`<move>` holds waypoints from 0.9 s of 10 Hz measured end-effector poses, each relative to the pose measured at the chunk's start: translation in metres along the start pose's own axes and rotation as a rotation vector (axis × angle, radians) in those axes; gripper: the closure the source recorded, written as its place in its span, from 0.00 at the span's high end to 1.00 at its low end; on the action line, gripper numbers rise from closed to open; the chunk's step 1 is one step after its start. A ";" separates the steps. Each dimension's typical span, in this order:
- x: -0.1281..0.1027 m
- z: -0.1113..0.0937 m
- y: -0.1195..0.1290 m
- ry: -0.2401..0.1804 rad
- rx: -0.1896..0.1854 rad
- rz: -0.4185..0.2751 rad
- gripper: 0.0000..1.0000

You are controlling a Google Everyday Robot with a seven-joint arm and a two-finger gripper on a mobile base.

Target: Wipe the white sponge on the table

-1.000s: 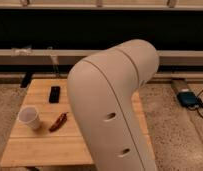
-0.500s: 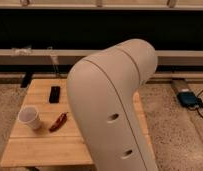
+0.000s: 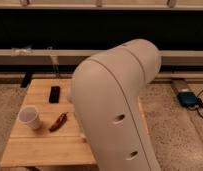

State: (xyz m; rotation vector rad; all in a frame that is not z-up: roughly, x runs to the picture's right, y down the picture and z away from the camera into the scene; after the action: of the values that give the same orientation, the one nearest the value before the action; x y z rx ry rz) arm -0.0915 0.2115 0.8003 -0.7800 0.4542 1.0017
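- White sponge nowhere in sight; presumably hidden behind the arm, so position cannot be told.
- Table of light wooden planks, low and rectangular, filling the left and middle of the scene, with its right part blocked from sight.
- Large white arm rising from the near edge, bending over at the top toward the right and covering the middle and right of the tabletop.
- Two small round holes in the arm's shell, one above the other on its near side.
- Gripper out of sight, somewhere behind or beyond the arm's bulk; whether released or clenched cannot be told.
- White paper cup standing upright near the left edge of the tabletop, mouth up.
- Small red elongated object lying just right of the cup, apart from it, slanted from near-left to far-right.
- Small black rectangular object lying flat farther back, well apart from the cup and the red object.
- Speckled floor around the tabletop on both sides.
- Blue object with a dark cord on the floor at the far right, well away from the wooden planks.
- Dark wall band across the far side, with a pale ledge below it.
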 end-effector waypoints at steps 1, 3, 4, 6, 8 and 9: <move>-0.004 -0.001 0.002 -0.003 -0.005 -0.013 0.80; -0.008 -0.003 0.004 -0.010 -0.014 -0.027 0.80; -0.010 -0.004 0.004 -0.014 -0.020 -0.030 0.80; -0.014 -0.003 0.003 -0.019 -0.029 -0.038 0.80; -0.017 -0.004 0.000 -0.026 -0.034 -0.042 0.80; -0.020 -0.009 -0.009 -0.039 -0.039 -0.040 0.80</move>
State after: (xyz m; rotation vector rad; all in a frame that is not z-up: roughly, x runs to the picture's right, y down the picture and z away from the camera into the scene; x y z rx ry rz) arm -0.0934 0.1907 0.8109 -0.8006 0.3852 0.9892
